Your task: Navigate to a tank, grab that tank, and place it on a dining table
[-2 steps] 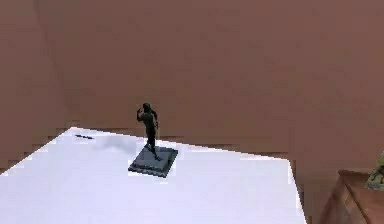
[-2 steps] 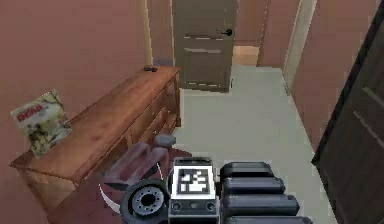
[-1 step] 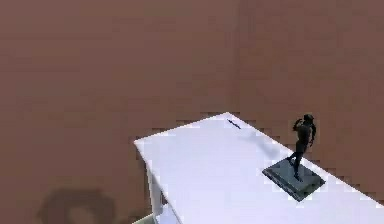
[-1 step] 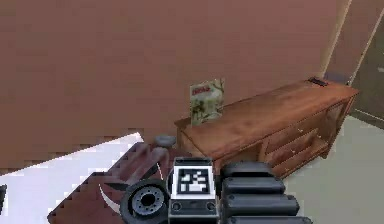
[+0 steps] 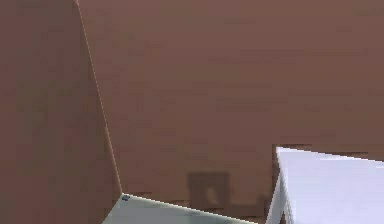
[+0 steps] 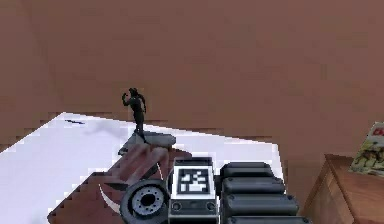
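We are right up against a white flat tabletop (image 6: 50, 165) in the arm side view, and the dark square-barred arm (image 6: 250, 195) comes in from the bottom edge over it. At its far end sits the white square marker with black marks (image 6: 193, 182). Just left of that is the gripper (image 6: 140, 200), a dark round body low in the picture. At and under it a dark reddish-brown curved shape (image 6: 95, 200) lies on the white top. We cannot tell whether that is the tank, nor whether the gripper holds anything.

Farther out on the table a small black statuette of a figure (image 6: 137, 108) stands upright at a grey rounded block. Near the table's far left edge is a tiny dark speck (image 6: 72, 122), too small to name. Off to the right, apart from the table, we spot a brown wooden piece of furniture (image 6: 345, 190) with a green-and-pale object (image 6: 375, 150) on top. Plain brown walls (image 6: 250, 60) stand behind it all.

In the forward view two brown walls meet in a corner above a strip of grey floor (image 5: 170, 212), and at lower right there is a white table corner (image 5: 335, 185) with a leg beneath.
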